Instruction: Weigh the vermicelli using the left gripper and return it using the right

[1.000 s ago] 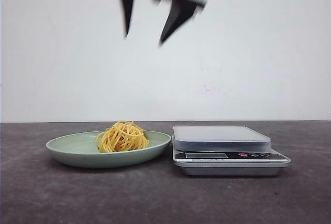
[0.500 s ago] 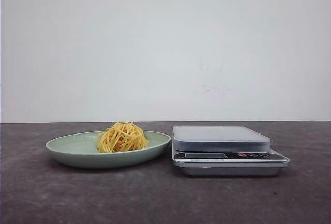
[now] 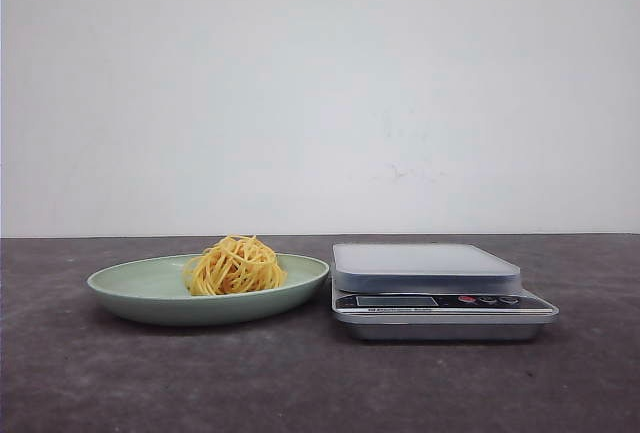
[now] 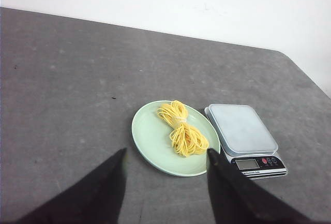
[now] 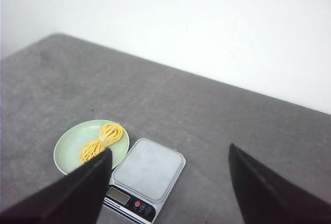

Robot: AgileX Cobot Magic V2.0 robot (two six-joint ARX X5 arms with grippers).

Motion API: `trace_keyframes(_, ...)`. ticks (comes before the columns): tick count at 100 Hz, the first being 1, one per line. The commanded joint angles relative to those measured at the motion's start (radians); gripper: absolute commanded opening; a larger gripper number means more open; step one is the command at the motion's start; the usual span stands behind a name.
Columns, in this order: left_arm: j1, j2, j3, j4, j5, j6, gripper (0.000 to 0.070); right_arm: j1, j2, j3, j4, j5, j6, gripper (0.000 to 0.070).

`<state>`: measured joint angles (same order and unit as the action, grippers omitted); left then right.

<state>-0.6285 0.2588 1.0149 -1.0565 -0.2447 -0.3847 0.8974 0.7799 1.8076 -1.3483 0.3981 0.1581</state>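
- We see the left gripper (image 4: 165, 164) only in its own wrist view; its two black fingers (image 4: 103, 188) stand spread wide apart, with nothing between them and touching nothing; it hangs well above the table (image 4: 62, 79).
- The right gripper (image 5: 170, 167) likewise shows only in its wrist view; its fingers (image 5: 258, 188) are parted widely and hold nothing; it too is high over the table, well apart from everything on it.
- In the front view we find neither gripper in the picture.
- The vermicelli (image 3: 235, 265) lies in the plate (image 3: 130, 288), a pale green shallow dish; from the front we see it as a rounded yellow nest toward the plate's right half; from the left wrist it looks like an elongated bundle (image 4: 182, 133) pinched at the middle.
- The scale (image 3: 440, 293) stands just beside the plate on its right in the front view; we cannot tell whether they touch; its platform (image 3: 425, 258) is bare; its display (image 4: 247, 164) and buttons face the front camera, and we cannot read the display.
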Motion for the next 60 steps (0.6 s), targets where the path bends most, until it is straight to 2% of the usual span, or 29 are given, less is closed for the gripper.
trace_keyframes(1, -0.004, 0.003, 0.013, 0.021, -0.006, 0.009, 0.0273, 0.01, -0.037, -0.031, -0.067, 0.003, 0.019, 0.0441)
trace_keyframes(24, -0.004, 0.003, 0.013, 0.056, -0.006, 0.01, 0.0273, 0.01, -0.194, -0.263, -0.045, 0.021, 0.067, 0.044)
trace_keyframes(43, -0.004, 0.003, 0.008, 0.1, -0.009, 0.01, 0.0272, 0.01, -0.259, -0.508, 0.153, -0.027, 0.068, 0.0438)
trace_keyframes(47, -0.004, 0.003, 0.005, 0.122, -0.009, 0.011, 0.0271, 0.01, -0.266, -0.558, 0.215, -0.043, 0.06, 0.0393)
trace_keyframes(55, -0.004, 0.005, -0.003, 0.169, -0.009, 0.038, 0.0263, 0.01, -0.268, -0.648, 0.332, -0.062, 0.033, 0.0261)
trace_keyframes(60, -0.004, 0.011, -0.006, 0.184, -0.017, 0.058, 0.0212, 0.01, -0.267, -0.696, 0.399, -0.062, 0.023, 0.0152)
